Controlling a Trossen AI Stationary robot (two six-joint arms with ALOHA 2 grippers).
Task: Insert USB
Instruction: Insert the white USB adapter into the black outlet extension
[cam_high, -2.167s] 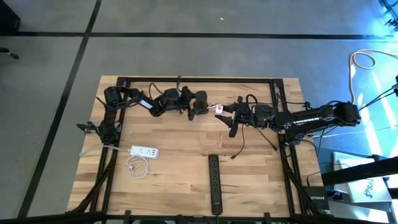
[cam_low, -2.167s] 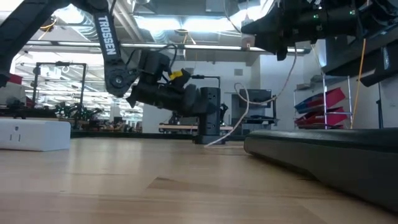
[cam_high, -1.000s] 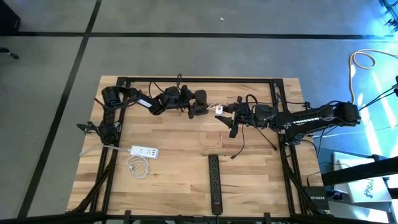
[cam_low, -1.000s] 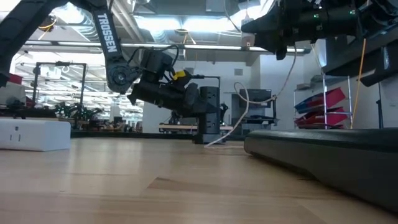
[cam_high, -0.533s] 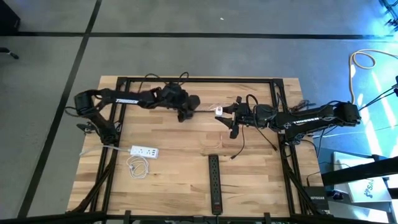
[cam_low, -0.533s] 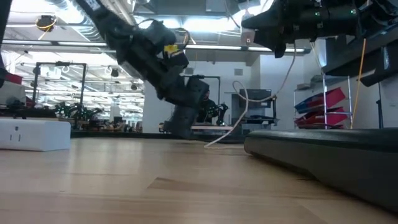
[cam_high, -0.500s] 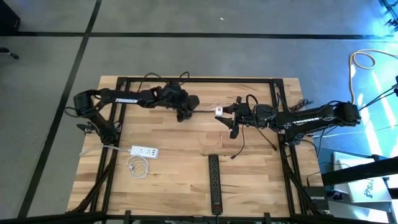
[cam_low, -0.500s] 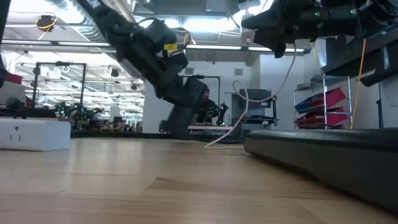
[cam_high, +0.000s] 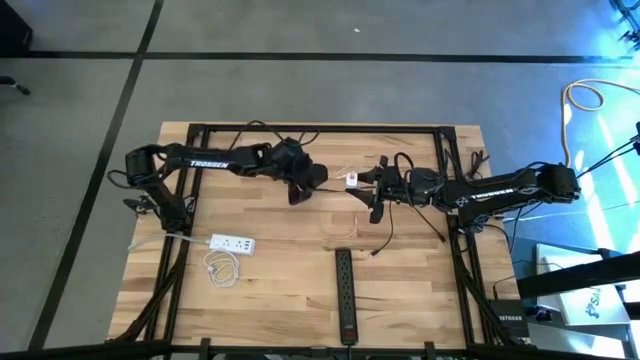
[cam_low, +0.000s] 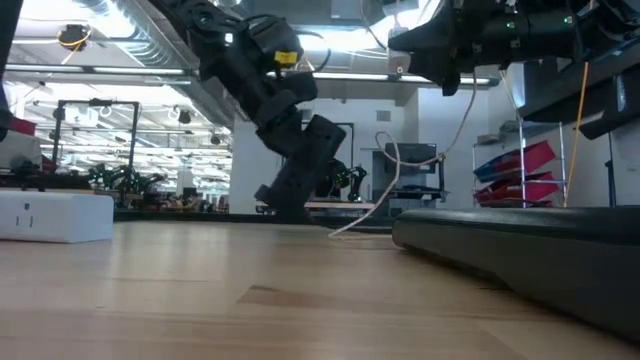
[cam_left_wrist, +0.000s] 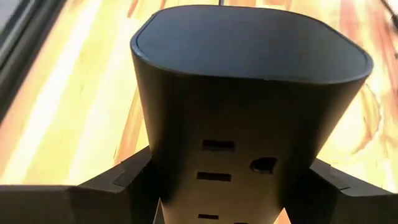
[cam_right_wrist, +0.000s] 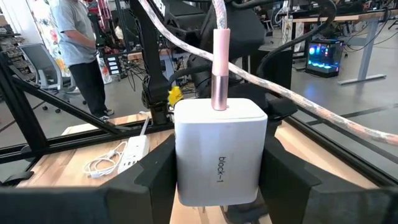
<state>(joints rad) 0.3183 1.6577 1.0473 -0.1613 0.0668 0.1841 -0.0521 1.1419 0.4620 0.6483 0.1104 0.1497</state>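
A black outlet block with slots on one face is tilted over the table's far middle, and my left gripper is shut on it. In the low view the block slants, its lower end close to the tabletop; whether it touches does not show. My right gripper, pointing level toward the left, is shut on a white charger block. A pink USB cable is plugged into the white block's top face. My left gripper pinches the black block by two opposite side walls between its two fingers, the slotted face turned toward the wrist. The fingers slant down from the table's left. The block is tilted in the hold. My right gripper pinches the white block's two side faces between its fingers, coming level from the table's right. The block is lifted clear above the table, its cable end pointing up, and the cable hangs slack from it.
A white power strip and a coiled white cable lie near the left edge. A long black power strip lies at the near middle. A person stands beyond the table. Bare wood lies between the arms and the near edge.
My left arm has stretched out and risen, and its gripper has tipped from level to slanting down. The black block, which stood upright on the table, has tipped over with it and shifted a little toward the table's left. The right gripper has kept still.
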